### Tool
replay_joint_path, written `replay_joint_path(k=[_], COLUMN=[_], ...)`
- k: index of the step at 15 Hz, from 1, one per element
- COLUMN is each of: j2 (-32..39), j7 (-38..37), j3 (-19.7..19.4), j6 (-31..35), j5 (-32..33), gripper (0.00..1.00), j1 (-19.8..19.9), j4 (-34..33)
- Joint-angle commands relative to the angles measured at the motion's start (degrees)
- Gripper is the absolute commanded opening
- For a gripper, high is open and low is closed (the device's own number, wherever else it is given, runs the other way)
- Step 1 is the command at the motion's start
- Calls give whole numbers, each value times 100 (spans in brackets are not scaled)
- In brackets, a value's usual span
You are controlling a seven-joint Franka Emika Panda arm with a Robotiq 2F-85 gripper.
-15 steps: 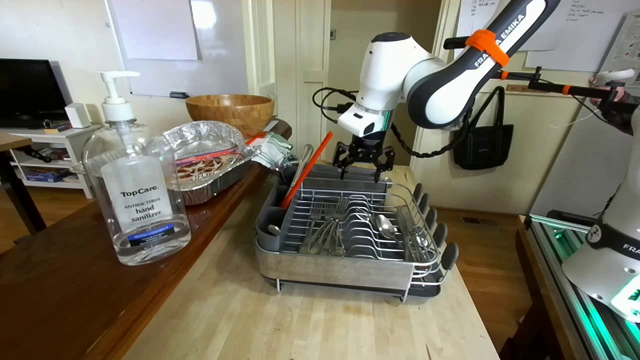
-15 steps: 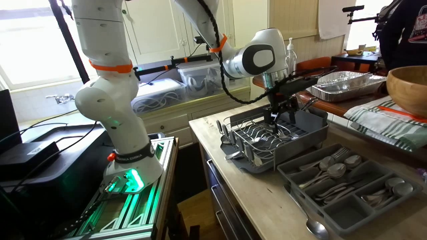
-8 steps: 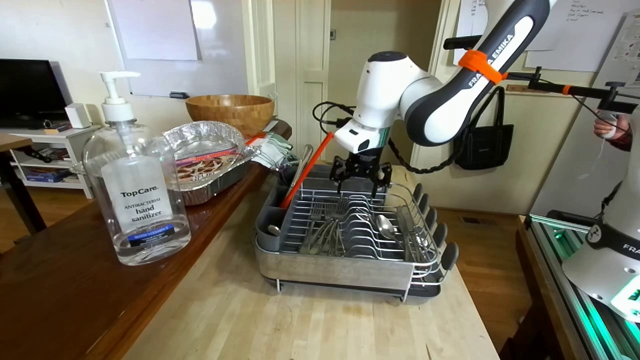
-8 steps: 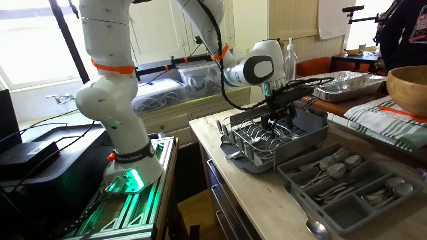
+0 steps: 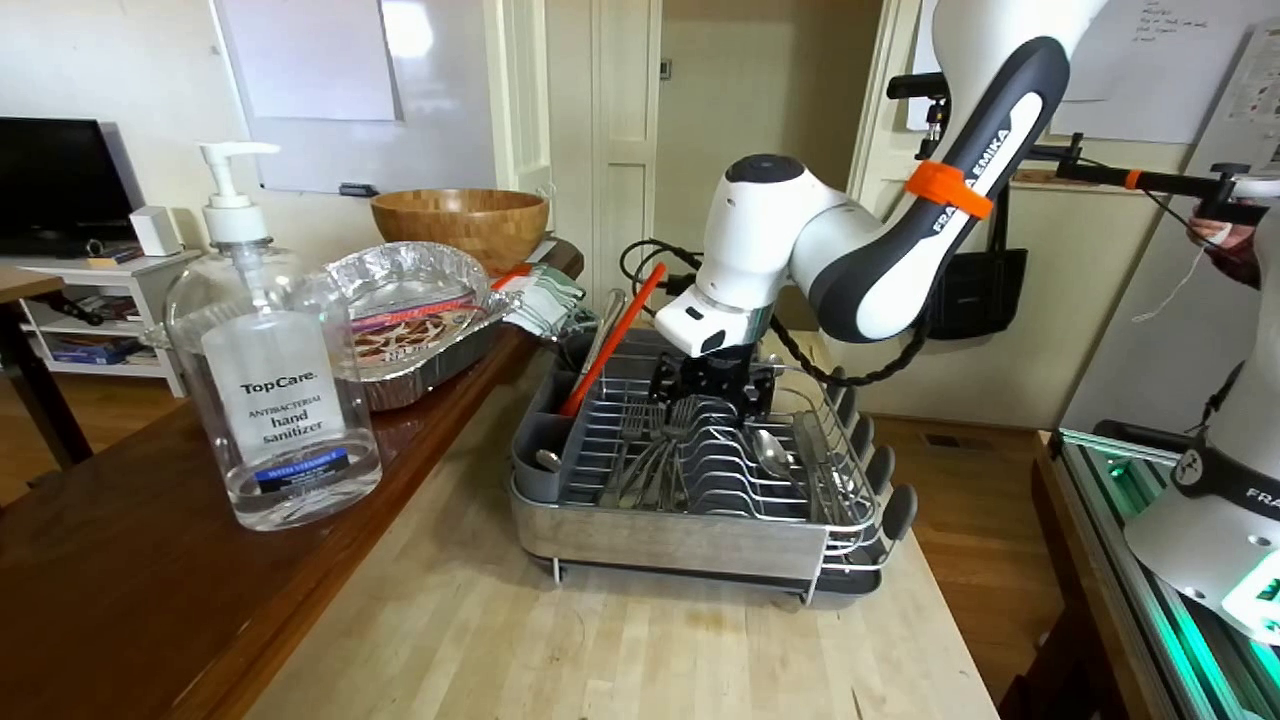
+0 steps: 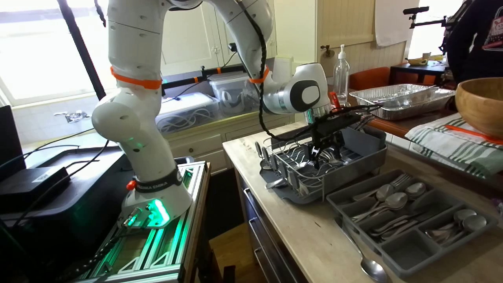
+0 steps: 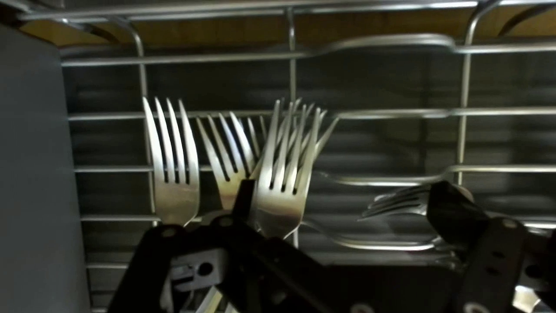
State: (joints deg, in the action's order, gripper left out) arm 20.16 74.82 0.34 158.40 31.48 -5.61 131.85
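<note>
My gripper (image 7: 345,195) stands open, low over the silver wire dish rack (image 5: 670,545), with no object clasped between its fingers. In the wrist view its left finger (image 7: 244,195) is close beside a fork (image 7: 282,195) whose tines point away. Another fork (image 7: 173,195) lies farther left, and several more overlap between them. The right finger (image 7: 454,213) covers part of a fork lying sideways (image 7: 404,202). Whether either finger touches metal, I cannot tell. In an exterior view, a spoon (image 5: 770,452) and knives (image 5: 812,445) rest on the rack's other side; the fingertips are hard to see there.
Along the rack's side, a grey utensil holder (image 5: 540,460) carries a tall red utensil (image 5: 615,340). A grey cutlery tray (image 6: 410,251) and a loose spoon (image 6: 371,269) lie beside the rack. Sanitizer (image 5: 290,400), foil pans (image 5: 430,370) and a wooden bowl (image 5: 460,225) stand on the raised ledge.
The arm has come down steadily, bringing my open gripper from above the rack to the level of its wires and cutlery. The cutlery looks unmoved.
</note>
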Motion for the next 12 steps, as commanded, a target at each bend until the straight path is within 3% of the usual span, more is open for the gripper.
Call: replay_joint_path(k=[1, 5, 8, 12], j2=[-63, -1, 12, 33], j7=[-428, 195, 1540, 2064], j3=[-56, 230, 851, 530], j6=[-20, -542, -1073, -1541], j5=[355, 40, -618, -738], gripper=[100, 100, 100, 100], j1=[-80, 155, 763, 609], j4=[-60, -200, -233, -544])
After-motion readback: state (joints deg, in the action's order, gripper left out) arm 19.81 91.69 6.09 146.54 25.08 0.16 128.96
